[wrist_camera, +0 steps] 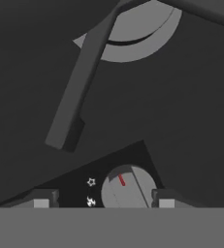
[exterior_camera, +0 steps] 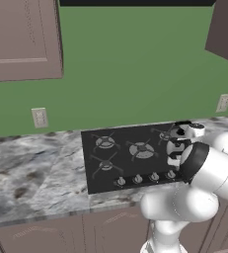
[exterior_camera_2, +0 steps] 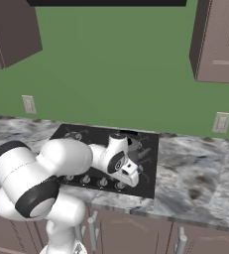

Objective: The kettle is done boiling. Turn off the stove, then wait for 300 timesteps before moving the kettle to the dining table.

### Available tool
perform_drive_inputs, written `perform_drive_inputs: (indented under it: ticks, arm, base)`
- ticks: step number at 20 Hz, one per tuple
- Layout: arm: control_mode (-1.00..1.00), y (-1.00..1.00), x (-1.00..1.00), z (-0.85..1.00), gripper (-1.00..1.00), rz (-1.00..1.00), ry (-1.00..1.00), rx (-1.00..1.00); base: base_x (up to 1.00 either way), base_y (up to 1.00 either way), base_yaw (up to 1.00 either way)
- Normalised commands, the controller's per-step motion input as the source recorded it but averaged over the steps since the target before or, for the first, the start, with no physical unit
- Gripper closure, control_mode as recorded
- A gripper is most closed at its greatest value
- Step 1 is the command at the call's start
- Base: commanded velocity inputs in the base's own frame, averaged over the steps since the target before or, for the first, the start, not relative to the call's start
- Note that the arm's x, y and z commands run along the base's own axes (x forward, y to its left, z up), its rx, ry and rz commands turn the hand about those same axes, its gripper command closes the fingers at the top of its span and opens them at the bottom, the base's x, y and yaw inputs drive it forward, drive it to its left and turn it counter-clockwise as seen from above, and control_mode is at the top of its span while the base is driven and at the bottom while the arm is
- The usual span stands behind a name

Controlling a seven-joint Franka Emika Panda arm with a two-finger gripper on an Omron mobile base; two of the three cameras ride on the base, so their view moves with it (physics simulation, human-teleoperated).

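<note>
Arm bent low over the stove, pincer spread either side of a knob.

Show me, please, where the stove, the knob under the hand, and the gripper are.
stove [exterior_camera: 98,170]: left base view, bare black glass.
knob [wrist_camera: 128,189]: hand view, its round grey face.
gripper [wrist_camera: 104,202]: hand view, midway between the fingertips.

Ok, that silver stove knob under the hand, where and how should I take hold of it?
Pinch the knob across its round rim, coming straight down along its axis. It is a low disc standing up from the flat black stove, so its curved sides give purchase. The gripper is already lined up, jaws open with one finger on each side.
</note>
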Motion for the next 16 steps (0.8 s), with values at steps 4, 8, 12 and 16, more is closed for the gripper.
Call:
perform_drive_inputs:
  ticks: [4, 8, 12, 16]
  arm:
    - [-1.00, 0.00, -0.02, 0.30, -1.00, -0.04, 0.00, 0.00]
    - [-1.00, -0.06, -0.01, 0.36, -1.00, -0.04, 0.00, 0.00]
    - [-1.00, -0.13, 0.00, 0.41, -1.00, -0.06, 0.00, 0.00]
    - [-1.00, -0.14, 0.00, 0.48, -1.00, -0.06, 0.00, 0.00]
  base:
    - [0.00, 0.00, 0.00]
    - [0.00, 0.00, 0.00]
    - [0.00, 0.00, 0.00]
    - [0.00, 0.00, 0.00]
